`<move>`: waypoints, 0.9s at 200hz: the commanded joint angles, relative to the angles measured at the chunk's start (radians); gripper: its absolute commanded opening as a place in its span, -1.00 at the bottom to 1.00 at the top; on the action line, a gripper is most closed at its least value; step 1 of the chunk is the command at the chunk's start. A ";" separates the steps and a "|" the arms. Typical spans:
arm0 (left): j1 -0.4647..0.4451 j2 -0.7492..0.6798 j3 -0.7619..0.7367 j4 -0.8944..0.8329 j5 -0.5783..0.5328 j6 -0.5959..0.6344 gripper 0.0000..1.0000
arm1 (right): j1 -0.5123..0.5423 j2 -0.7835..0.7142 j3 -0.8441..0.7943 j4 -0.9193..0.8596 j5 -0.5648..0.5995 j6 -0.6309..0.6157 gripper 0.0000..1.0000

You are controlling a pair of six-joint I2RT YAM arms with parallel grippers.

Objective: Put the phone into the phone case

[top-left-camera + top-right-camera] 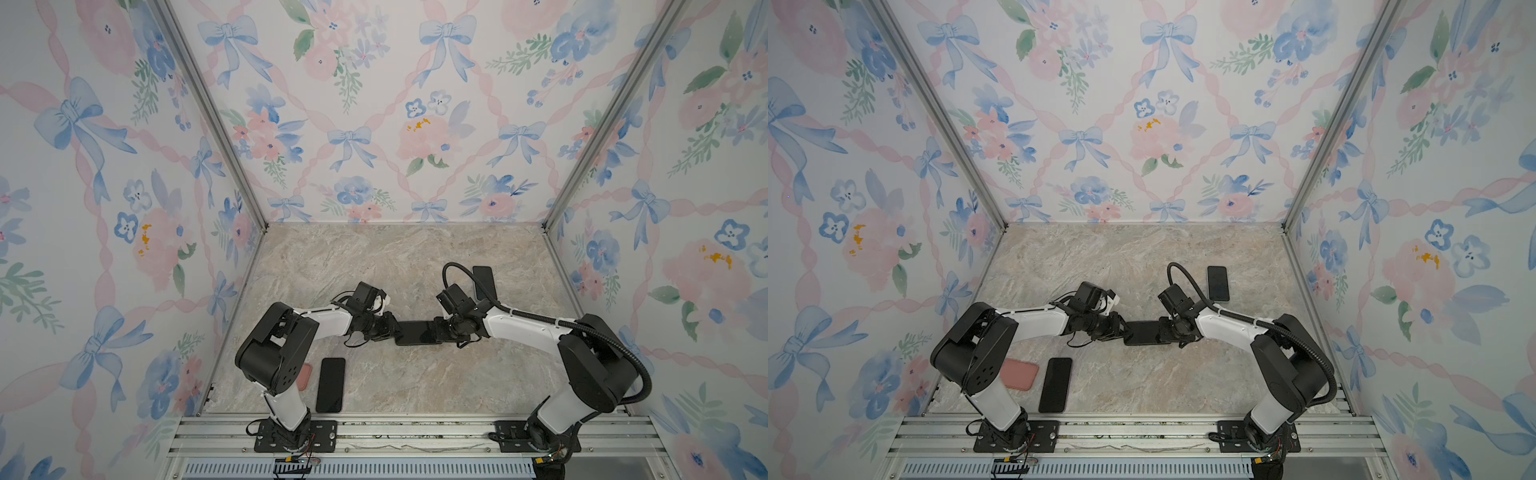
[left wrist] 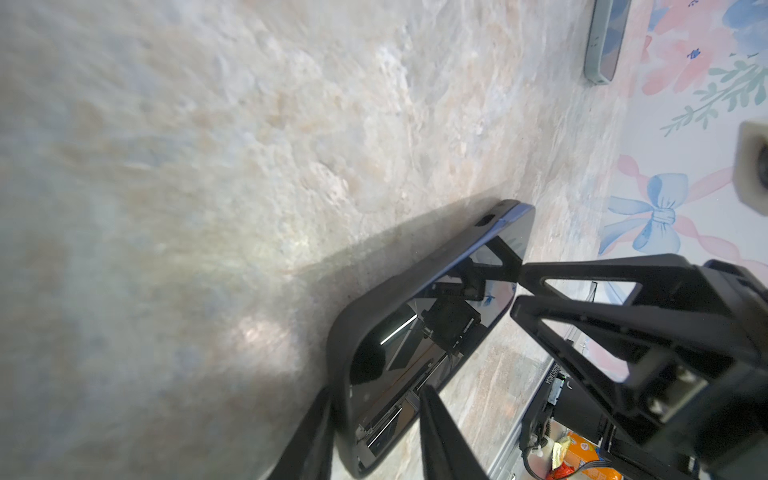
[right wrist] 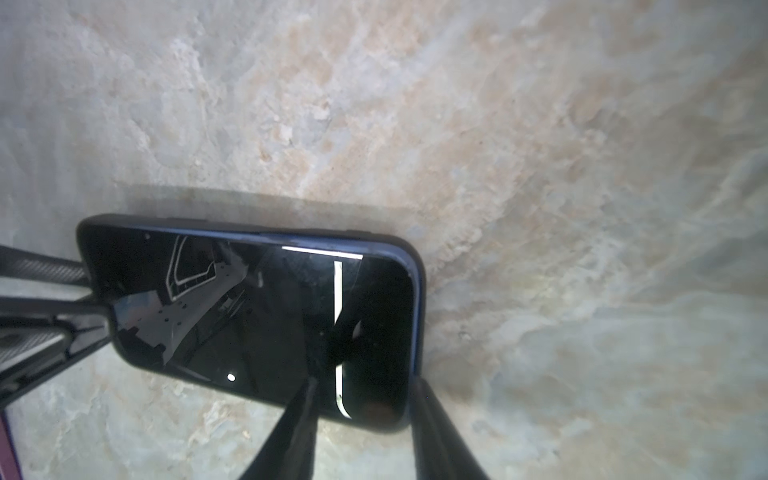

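My left gripper (image 1: 397,332) is closed part way, pinching 1 end of the black phone case (image 2: 345,328), and the phone (image 3: 249,311) is inside it. The phone's blue edge shows along 1 side. It sits right between my 2 grippers. My right gripper (image 1: 435,332) is at the other end, jaws apart, not squeezing.

Phone (image 3: 249,311): no writing is shown on the dark screen; only reflections and bright strips are seen
Black housing (image 2: 555,376): a short line of white print is carried, too small and blurred to be read
Orange packet (image 2: 582,455): pale printing is seen, but no word or brand can be made out
Second phone (image 1: 1054,384): nothing can be read on the dark screen
Third phone (image 1: 1218,283): nothing can be read on the dark screen
Pink case (image 1: 1019,374): no mark can be made out
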 commanded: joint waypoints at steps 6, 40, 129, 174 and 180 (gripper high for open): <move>0.009 0.022 0.034 -0.015 -0.003 0.045 -0.29 | -0.017 -0.033 0.016 -0.078 -0.050 -0.057 -0.02; 0.008 0.081 0.087 -0.015 -0.002 0.058 -0.29 | -0.053 -0.013 0.058 -0.081 -0.043 -0.102 0.09; -0.012 0.278 0.337 -0.016 0.064 0.054 -0.26 | -0.168 0.033 0.099 -0.017 -0.080 -0.191 0.14; 0.000 0.153 0.247 -0.062 0.033 0.069 -0.01 | -0.180 0.093 0.103 0.004 -0.139 -0.226 0.14; -0.001 0.135 0.230 -0.062 0.028 0.068 0.04 | -0.181 0.103 0.106 0.008 -0.146 -0.230 0.15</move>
